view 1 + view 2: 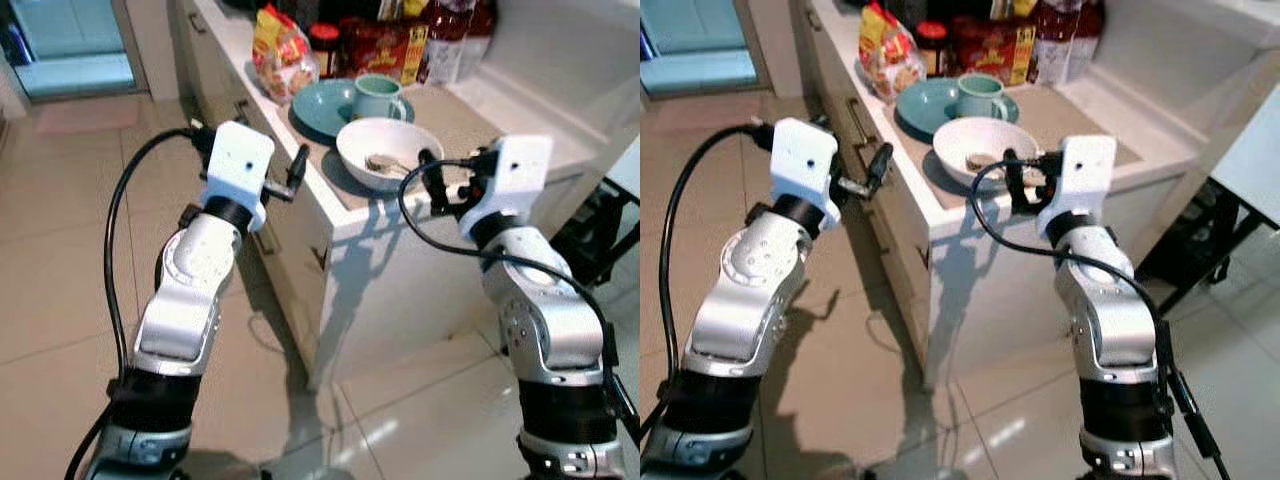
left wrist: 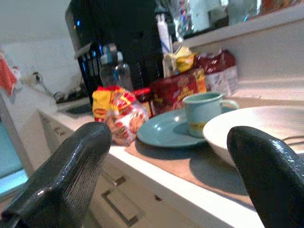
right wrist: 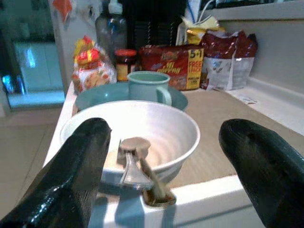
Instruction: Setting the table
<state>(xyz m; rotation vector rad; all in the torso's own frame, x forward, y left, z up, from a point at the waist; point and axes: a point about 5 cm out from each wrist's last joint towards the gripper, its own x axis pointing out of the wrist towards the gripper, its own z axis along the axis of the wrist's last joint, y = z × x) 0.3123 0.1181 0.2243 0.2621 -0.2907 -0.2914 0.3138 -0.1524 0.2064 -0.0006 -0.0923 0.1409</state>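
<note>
A white bowl (image 1: 390,152) stands near the corner of the white counter (image 1: 350,215). In it lies a metal spoon (image 3: 137,166), whose handle sticks out over the near rim. Behind the bowl a teal mug (image 1: 378,97) sits on a teal plate (image 1: 322,105). My right gripper (image 1: 1030,185) is open at the counter edge, level with the bowl's near rim and just short of it, with nothing between its fingers. My left gripper (image 1: 285,180) is open and empty off the counter's left side, beside the drawer fronts.
Snack packets (image 1: 280,50), a jar (image 1: 325,48) and bottles (image 1: 450,35) line the back of the counter. Drawer handles (image 2: 118,209) run along the cabinet front. Tiled floor (image 1: 70,250) lies to the left, and a black frame (image 1: 600,230) stands at the right.
</note>
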